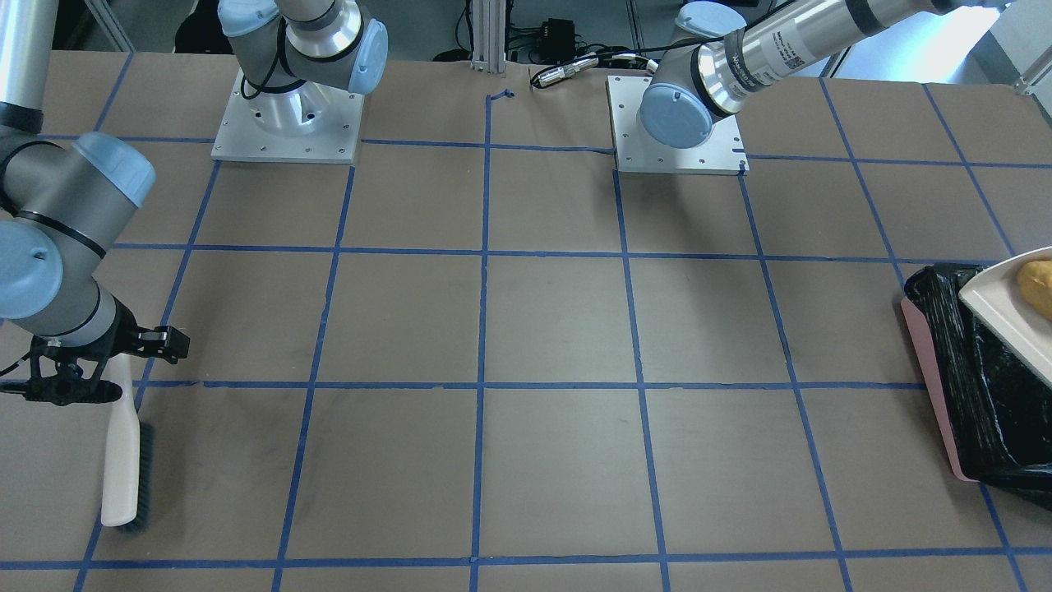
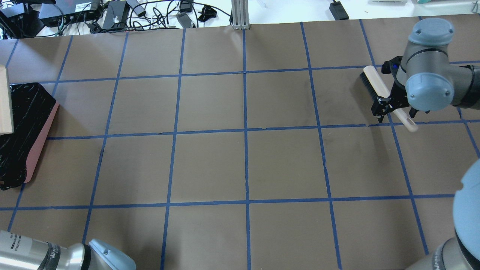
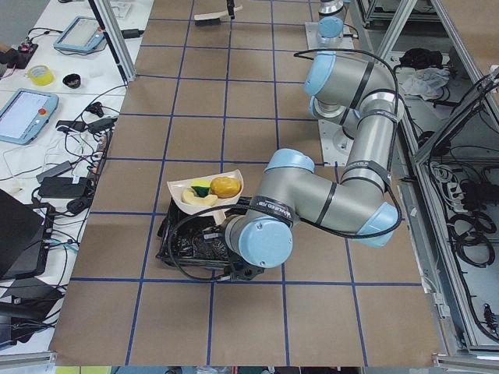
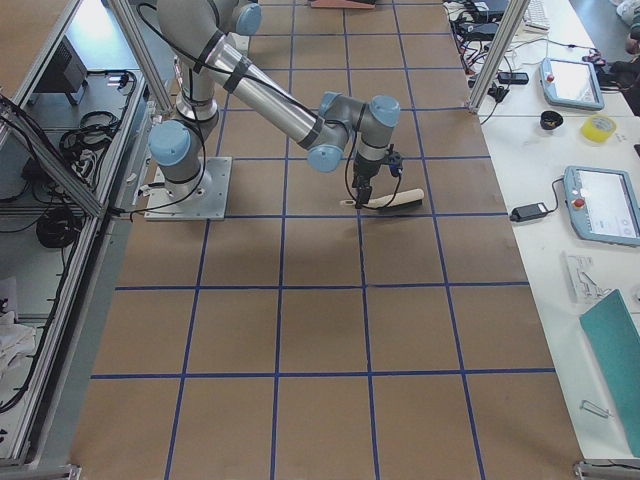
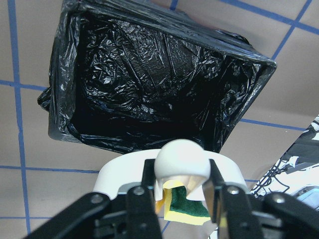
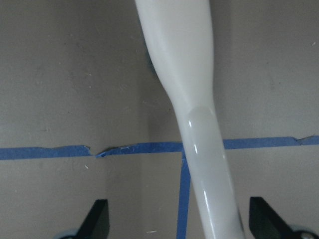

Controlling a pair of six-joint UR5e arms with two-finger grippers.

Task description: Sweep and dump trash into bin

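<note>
My left gripper [image 5: 181,185] is clamped on the rounded handle of a beige dustpan [image 3: 178,187], one finger on each side. It holds the dustpan above the bin [image 5: 149,84], a pink-sided box lined with a crinkly black bag, near the left end of the table [image 1: 542,329]. All the trash lies in the dustpan. There is an orange-yellow lump [image 3: 224,187], a yellow sponge [image 5: 187,204] with green backing just beside it, and a pale crescent slice [image 3: 199,201] touching both. Seen from my left wrist, the bag's open mouth lies above the handle, and the sponge peeks out under it.

My right gripper [image 2: 395,110] is well apart from all this, at the other end of the table, pointing down with its jaws spread wide. A white brush [image 2: 377,88] with dark bristles along one side lies flat on the brown paper. Its handle runs between my parted fingers [image 6: 97,221] and touches neither.
</note>
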